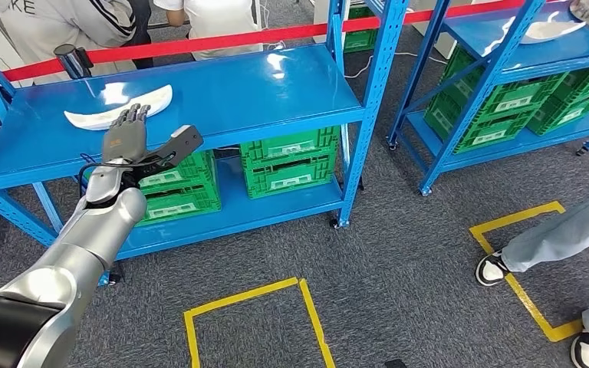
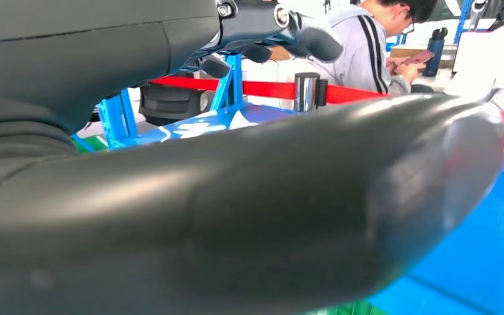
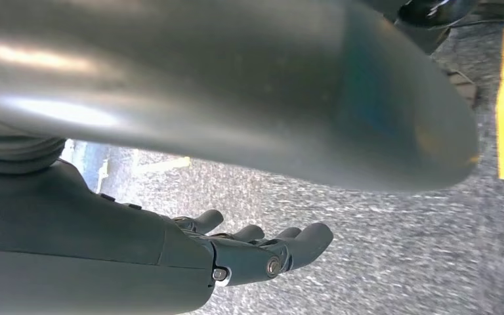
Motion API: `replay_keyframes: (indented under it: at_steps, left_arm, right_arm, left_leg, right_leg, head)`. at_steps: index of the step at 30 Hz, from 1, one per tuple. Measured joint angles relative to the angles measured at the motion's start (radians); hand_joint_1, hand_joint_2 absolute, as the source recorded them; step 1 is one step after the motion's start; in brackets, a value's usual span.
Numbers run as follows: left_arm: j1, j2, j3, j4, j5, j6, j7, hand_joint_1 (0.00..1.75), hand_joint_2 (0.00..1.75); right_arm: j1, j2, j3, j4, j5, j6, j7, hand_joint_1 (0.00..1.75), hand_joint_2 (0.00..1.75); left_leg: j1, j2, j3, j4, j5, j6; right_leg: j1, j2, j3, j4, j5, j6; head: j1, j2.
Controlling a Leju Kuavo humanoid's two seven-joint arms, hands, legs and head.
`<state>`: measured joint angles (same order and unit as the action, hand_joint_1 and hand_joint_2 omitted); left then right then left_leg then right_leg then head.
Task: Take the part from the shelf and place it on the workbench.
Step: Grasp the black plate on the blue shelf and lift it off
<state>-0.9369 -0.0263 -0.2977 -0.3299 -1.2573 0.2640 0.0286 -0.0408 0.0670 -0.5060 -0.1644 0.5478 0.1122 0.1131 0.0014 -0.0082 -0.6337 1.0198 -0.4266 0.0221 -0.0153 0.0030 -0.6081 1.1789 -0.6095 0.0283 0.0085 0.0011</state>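
Note:
A white curved part (image 1: 120, 107) lies on the top board of the blue shelf (image 1: 276, 84) at its left end. My left hand (image 1: 134, 138) is raised at the shelf's front edge, just short of the part, fingers stretched toward it and thumb held out to the side, holding nothing. In the left wrist view the thick thumb (image 2: 269, 210) crosses the picture and the darker fingers (image 2: 289, 36) reach over the blue shelf board (image 2: 203, 125). My right hand (image 3: 262, 252) hangs over grey carpet with its fingers loosely apart and nothing in them.
Green crates (image 1: 287, 161) fill the shelf's lower board. A second blue shelf (image 1: 537, 54) with another white part (image 1: 554, 31) stands at the right. A red barrier tape (image 1: 222, 38) runs behind, with people beyond it. A person's legs (image 1: 560, 238) stand at the right near yellow floor marks (image 1: 253, 295).

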Motion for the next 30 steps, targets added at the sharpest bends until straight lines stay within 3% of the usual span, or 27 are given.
replay_keyframes:
  at_steps: [2, 3, 4, 6, 7, 8, 11, 15, 19, 23, 24, 28, 30]
  left_arm:
    - [0.001, 0.0, 0.0, 0.004, 0.0, 0.0, 0.0, 0.0, 0.0]
    - [0.002, 0.0, -0.001, 0.006, 0.0, 0.0, 0.0, 0.0, 0.0]
    - [0.003, 0.0, -0.001, 0.007, 0.0, 0.0, 0.0, 0.0, 0.0]
    - [0.003, 0.0, -0.001, 0.008, 0.0, 0.0, 0.0, 0.0, 0.0]
    - [0.001, 0.001, -0.001, 0.009, 0.0, 0.0, 0.0, 0.0, 0.0]
    - [0.0, 0.001, -0.001, 0.009, 0.0, 0.0, 0.0, 0.0, 0.0]
    - [-0.001, 0.002, -0.002, 0.008, 0.001, 0.001, -0.001, 0.0, 0.0]
    - [-0.003, 0.005, -0.002, 0.006, 0.017, 0.017, -0.023, 0.0, 0.0]
    - [0.006, 0.009, -0.002, 0.008, 0.03, 0.034, -0.049, 0.0, 0.0]
    - [0.011, 0.01, -0.002, 0.008, 0.033, 0.038, -0.056, 0.0, 0.0]
    - [0.012, 0.01, -0.002, 0.008, 0.034, 0.038, -0.057, 0.0, 0.0]
    - [0.01, 0.008, -0.003, 0.003, 0.044, 0.044, -0.057, 0.0, 0.0]
    - [0.008, 0.006, -0.003, 0.002, 0.049, 0.049, -0.058, 0.0, 0.0]
  right_arm:
    - [0.001, 0.0, 0.0, 0.0, 0.0, 0.0, 0.0, 0.0, 0.0]
    - [0.002, 0.0, 0.0, 0.0, 0.0, 0.0, 0.0, 0.0, 0.0]
    - [0.003, 0.0, 0.0, 0.0, 0.0, 0.0, 0.0, 0.0, 0.0]
    - [0.003, 0.0, 0.0, 0.0, 0.0, 0.0, 0.0, 0.0, 0.0]
    - [0.003, -0.001, 0.0, 0.0, 0.0, 0.0, 0.0, 0.0, 0.0]
    - [0.002, -0.001, 0.0, 0.0, 0.0, 0.0, 0.0, 0.0, 0.0]
    - [0.001, 0.0, 0.0, 0.0, 0.001, 0.0, -0.001, 0.0, 0.0]
    - [0.002, 0.0, 0.0, 0.0, 0.016, 0.007, -0.022, 0.0, 1.75]
    - [0.001, 0.0, 0.001, 0.0, 0.03, 0.017, -0.034, 0.0, 1.75]
    - [0.0, 0.0, 0.0, 0.0, 0.032, 0.016, -0.03, 0.0, 1.75]
    - [0.0, 0.0, 0.0, 0.0, 0.032, 0.015, -0.028, 0.0, 1.75]
    - [0.0, 0.001, 0.0, 0.0, 0.028, 0.013, -0.021, 0.0, 1.75]
    - [-0.001, 0.0, 0.0, -0.001, 0.028, 0.014, -0.02, 0.0, 1.75]
  left_leg:
    - [-0.002, -0.001, 0.006, 0.003, -0.009, 0.004]
    - [-0.002, -0.002, 0.01, 0.005, -0.014, 0.003]
    - [-0.002, -0.003, 0.015, 0.008, -0.02, 0.002]
    - [-0.004, -0.005, 0.029, 0.012, -0.034, -0.003]
    - [-0.005, -0.005, 0.034, 0.014, -0.04, -0.007]
    - [-0.006, -0.006, 0.036, 0.015, -0.044, -0.013]
    - [-0.008, -0.007, 0.038, 0.008, -0.045, -0.029]
    - [-0.013, -0.005, 0.059, -0.01, -0.04, -0.005]
    - [-0.012, -0.003, 0.064, -0.016, -0.042, -0.009]
    - [-0.008, -0.004, 0.064, -0.019, -0.042, -0.031]
    - [-0.008, -0.004, 0.064, -0.018, -0.043, -0.031]
    - [-0.004, -0.005, 0.089, -0.057, -0.028, -0.01]
    - [0.003, -0.006, 0.104, -0.076, -0.019, -0.008]
  right_leg:
    - [0.0, 0.0, -0.085, 0.119, -0.026, 0.004]
    - [0.001, 0.0, -0.106, 0.132, -0.01, 0.003]
    - [0.001, 0.0, -0.107, 0.105, 0.026, 0.001]
    - [0.003, 0.0, -0.065, -0.022, 0.114, -0.008]
    - [0.005, 0.0, -0.04, -0.082, 0.139, -0.014]
    - [0.008, 0.0, -0.023, -0.12, 0.149, -0.02]
    - [0.009, 0.001, -0.009, -0.144, 0.144, -0.032]
    - [0.006, 0.003, 0.007, -0.16, 0.146, -0.035]
    - [0.009, 0.004, 0.008, -0.159, 0.142, -0.04]
    - [0.012, 0.004, 0.007, -0.158, 0.141, -0.041]
    - [0.01, 0.003, 0.008, -0.16, 0.143, -0.039]
    - [0.008, 0.001, 0.014, -0.163, 0.141, -0.025]
    - [0.006, 0.001, -0.024, -0.083, 0.102, -0.015]
  head:
    - [0.0, 0.0]
    - [0.0, 0.0]
    - [0.0, 0.0]
    - [0.0, 0.0]
    - [0.0, 0.0]
    - [-0.001, 0.0]
    - [-0.001, 0.0]
    - [-0.008, 0.0]
    - [-0.01, 0.0]
    - [-0.009, 0.0]
    - [-0.009, 0.0]
    - [-0.007, 0.0]
    - [-0.003, 0.0]
